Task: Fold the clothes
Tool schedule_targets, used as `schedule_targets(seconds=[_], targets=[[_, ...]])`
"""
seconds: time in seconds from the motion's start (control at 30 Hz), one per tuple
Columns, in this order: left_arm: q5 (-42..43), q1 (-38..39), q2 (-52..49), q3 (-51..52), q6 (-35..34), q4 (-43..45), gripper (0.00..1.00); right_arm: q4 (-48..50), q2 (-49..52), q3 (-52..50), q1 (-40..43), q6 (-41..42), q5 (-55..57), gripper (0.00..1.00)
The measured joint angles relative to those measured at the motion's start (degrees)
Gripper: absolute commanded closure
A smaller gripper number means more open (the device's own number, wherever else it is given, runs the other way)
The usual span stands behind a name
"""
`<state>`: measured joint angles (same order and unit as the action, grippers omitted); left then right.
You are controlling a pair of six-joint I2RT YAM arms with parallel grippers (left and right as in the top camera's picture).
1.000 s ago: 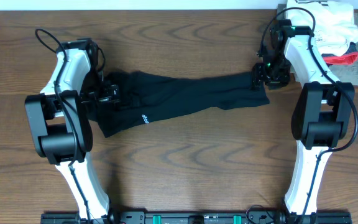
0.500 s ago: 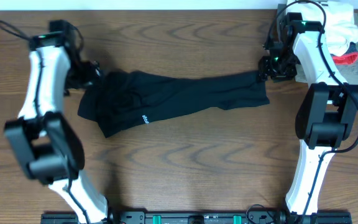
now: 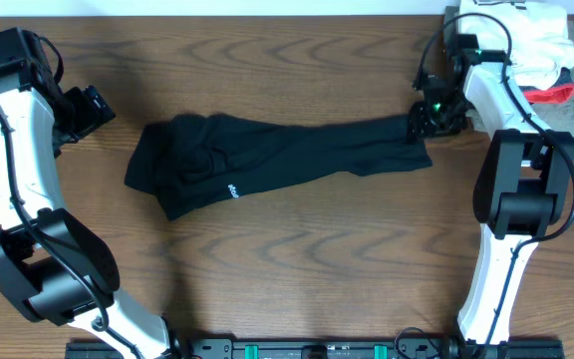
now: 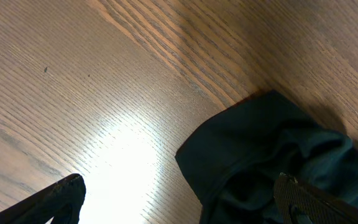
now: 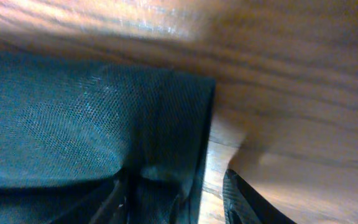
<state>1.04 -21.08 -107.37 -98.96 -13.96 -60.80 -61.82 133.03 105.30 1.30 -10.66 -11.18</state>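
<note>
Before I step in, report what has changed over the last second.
The left claw pulled off the black T-shirt, leaving its left end and swinging out toward the far-left corner of the table, jaws open and empty. The right claw remains at the shirt's right end; the shirt lies stretched out as before.

Robotics lab bench, wood-grain table [image 3: 297,279], two white robot arms [image 3: 514,199] at its edge

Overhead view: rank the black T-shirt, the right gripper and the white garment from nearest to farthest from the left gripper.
1. The black T-shirt, just right of the left gripper, mid-table.
2. The right gripper, at the shirt's far right end.
3. The white garment, in the top right corner.
</note>
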Motion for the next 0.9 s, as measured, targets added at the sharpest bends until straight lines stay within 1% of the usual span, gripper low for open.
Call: schedule_targets(seconds=[0.2, 0.27, 0.33, 0.4, 0.43, 0.47, 0.5, 0.53, 0.77, 0.9], targets=[[0.02, -0.02, 0.0, 0.0, 0.0, 0.02, 0.02, 2.69, -1.9, -3.78, -0.63, -0.15, -0.48, 0.48], [0.02, -0.02, 0.0, 0.0, 0.0, 0.0, 0.02, 4.13, -3.04, -5.95, -1.25, -0.2, -0.57, 0.49], [0.02, -0.02, 0.0, 0.0, 0.0, -0.02, 0.02, 5.35, -4.04, -7.89, -1.88, -0.2, -1.01, 0.54], [0.02, -0.02, 0.0, 0.0, 0.0, -0.02, 0.02, 6.21, -4.79, -9.4, -2.56, 0.02, -1.7, 0.68], [0.02, -0.02, 0.0, 0.0, 0.0, -0.02, 0.02, 6.62, -5.07, -10.16, -2.86, 0.5, -2.32, 0.8], [0.02, -0.02, 0.0, 0.0, 0.0, -0.04, 0.02, 6.84, -5.22, -10.69, -3.1, 1.33, -3.04, 0.88], [0.02, -0.02, 0.0, 0.0, 0.0, -0.04, 0.02, 6.97, -5.27, -11.06, -3.15, 1.51, -3.72, 0.95], [0.02, -0.02, 0.0, 0.0, 0.0, -0.04, 0.02, 7.06, -5.29, -11.3, -3.15, 2.29, -4.74, 0.99], [0.02, -0.02, 0.0, 0.02, 0.0, -0.04, 0.02, 6.4, -5.22, -11.04, -2.12, 3.39, -6.62, 0.99], [0.02, -0.02, 0.0, 0.02, 0.0, -0.04, 0.02, 3.32, -4.02, -8.57, -0.92, 3.58, -7.1, 0.99]])
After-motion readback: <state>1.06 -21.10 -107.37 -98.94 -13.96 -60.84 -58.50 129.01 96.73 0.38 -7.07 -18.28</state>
